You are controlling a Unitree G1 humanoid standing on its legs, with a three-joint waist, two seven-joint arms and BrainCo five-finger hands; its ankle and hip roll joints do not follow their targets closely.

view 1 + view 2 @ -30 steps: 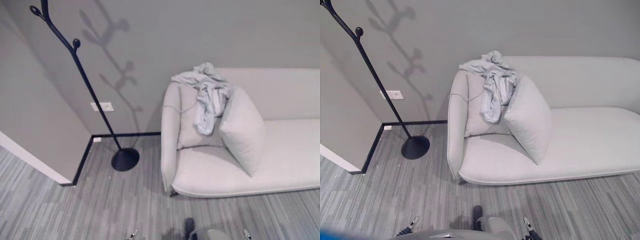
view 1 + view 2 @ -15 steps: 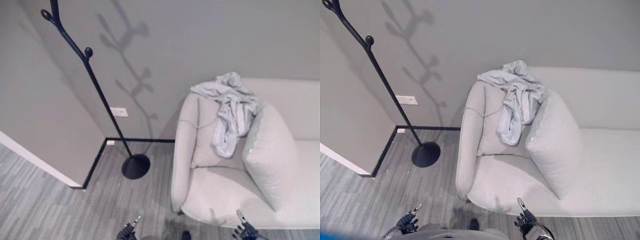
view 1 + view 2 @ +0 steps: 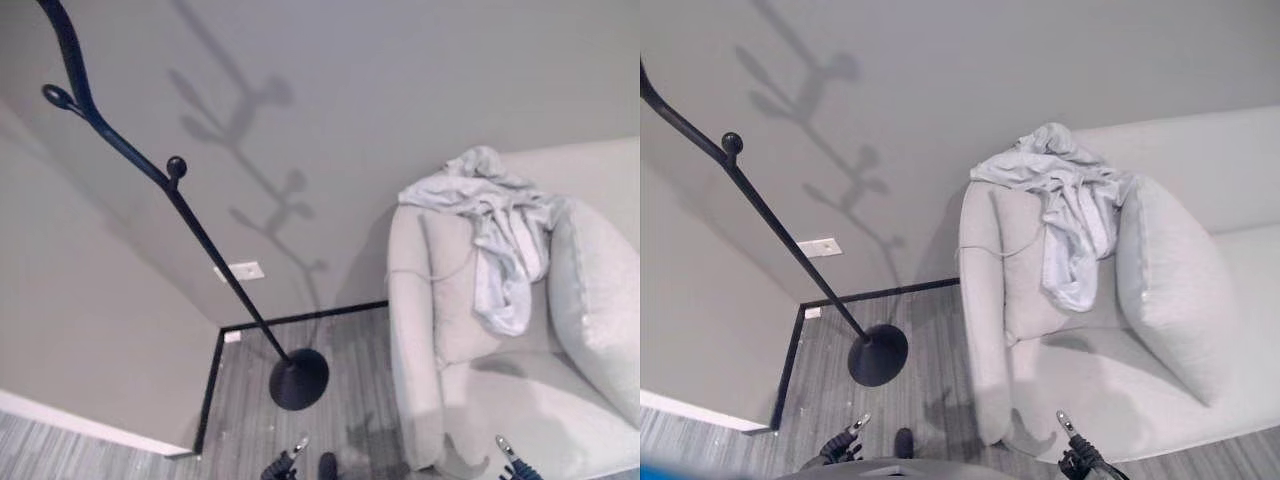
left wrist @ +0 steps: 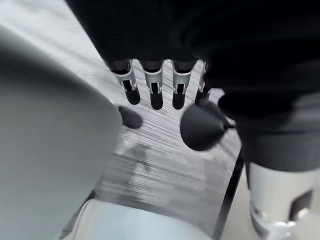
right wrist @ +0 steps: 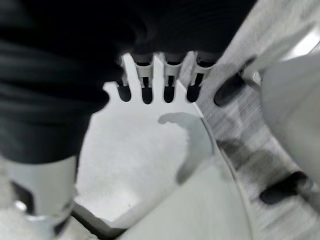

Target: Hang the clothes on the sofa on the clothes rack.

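One crumpled pale-grey garment (image 3: 1070, 215) over smooth rounded sofa (image 3: 985, 300) arm

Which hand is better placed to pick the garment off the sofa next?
Probably the right hand: it hangs low over the sofa seat's front edge, on the light grey garment's side. The left hand hangs over the floor nearer the clothes rack. Both are open and empty.

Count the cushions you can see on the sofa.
2. One cushion leans against the sofa's armrest end, partly under the draped clothes; the other cushion stands beside it. More may lie out of view.
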